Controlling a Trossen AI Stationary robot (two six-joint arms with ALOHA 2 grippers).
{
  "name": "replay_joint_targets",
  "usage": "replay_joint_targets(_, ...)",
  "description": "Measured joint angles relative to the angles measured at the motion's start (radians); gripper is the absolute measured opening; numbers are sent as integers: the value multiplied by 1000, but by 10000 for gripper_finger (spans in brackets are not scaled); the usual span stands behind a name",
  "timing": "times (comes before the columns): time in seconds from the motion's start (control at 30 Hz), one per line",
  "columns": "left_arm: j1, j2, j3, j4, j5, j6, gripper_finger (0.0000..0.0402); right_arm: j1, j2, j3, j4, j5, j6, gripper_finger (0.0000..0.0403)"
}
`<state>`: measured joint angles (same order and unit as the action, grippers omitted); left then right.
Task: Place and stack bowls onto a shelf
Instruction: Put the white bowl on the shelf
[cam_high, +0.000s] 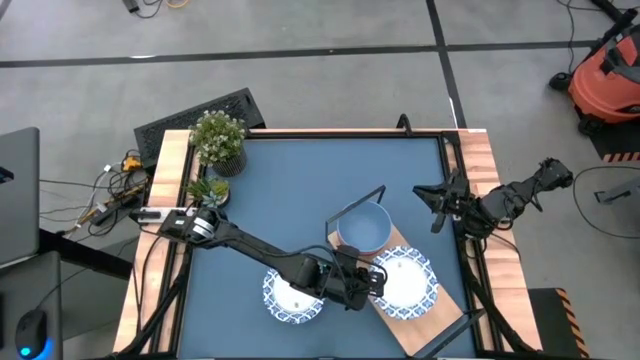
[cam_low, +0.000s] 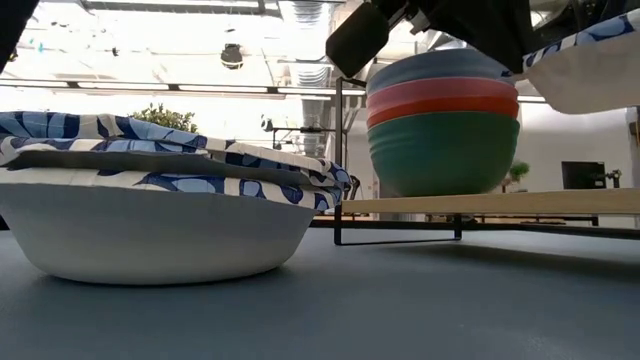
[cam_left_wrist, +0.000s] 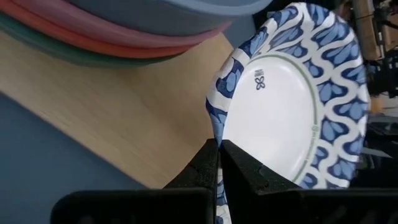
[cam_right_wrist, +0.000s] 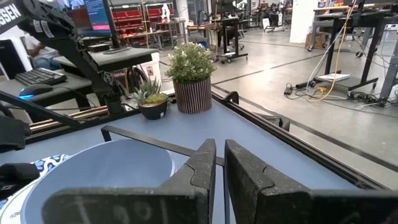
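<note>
A stack of plain bowls (cam_high: 363, 228), green, red, pink and pale blue on top (cam_low: 443, 120), stands on the light-wood shelf (cam_high: 443, 317) beside its black wire frame (cam_high: 360, 200). My left gripper (cam_high: 368, 283) reaches across the table and is shut on a blue-and-white patterned bowl (cam_high: 405, 280) above the shelf board (cam_left_wrist: 124, 112). More patterned bowls (cam_high: 293, 297) sit nested on the blue tabletop, large in the low view (cam_low: 150, 220). My right gripper (cam_high: 435, 205) waits slightly open at the table's right edge, touching nothing. My left gripper (cam_left_wrist: 219, 144) pinches the patterned bowl's rim (cam_left_wrist: 216, 124) between its two fingers, one inside the bowl and one outside, coming slanted down from the table's left. The bowl (cam_low: 590, 75) is tilted and lifted clear above the shelf board, next to the plain stack.
Two potted plants (cam_high: 218, 140) (cam_high: 207, 190) stand at the table's far left corner. Wooden rails (cam_high: 480, 180) border the tabletop. The right wrist view shows the pale blue bowl (cam_right_wrist: 99, 174), the wire frame (cam_right_wrist: 149, 140) and the room beyond.
</note>
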<state>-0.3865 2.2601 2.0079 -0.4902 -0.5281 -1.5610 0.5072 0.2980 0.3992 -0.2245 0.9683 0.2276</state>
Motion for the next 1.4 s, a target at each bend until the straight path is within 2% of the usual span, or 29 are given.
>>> replay_joint_targets(0.23, -1, 0, 0, 14, -41, -4, 0, 0, 0, 0, 0, 0, 0, 63)
replay_joint_targets(0.7, -17, 59, 3, 119, -38, -48, 0, 0, 0, 0, -3, -1, -1, 63)
replay_joint_targets(0.93, -15, 85, 10, 157, 14, -32, 0, 0, 0, 0, 2, 0, -24, 63)
replay_joint_targets(1.07, -15, 91, 11, 167, 2, -32, 0, 0, 0, 0, 1, 0, -42, 63)
replay_joint_targets(1.2, -15, 92, 11, 180, 47, -31, 0, 0, 0, 0, 1, 0, -42, 63)
replay_joint_targets(1.4, -15, 92, 11, 179, 25, 5, 3, 0, 0, 0, 0, 0, -45, 63)
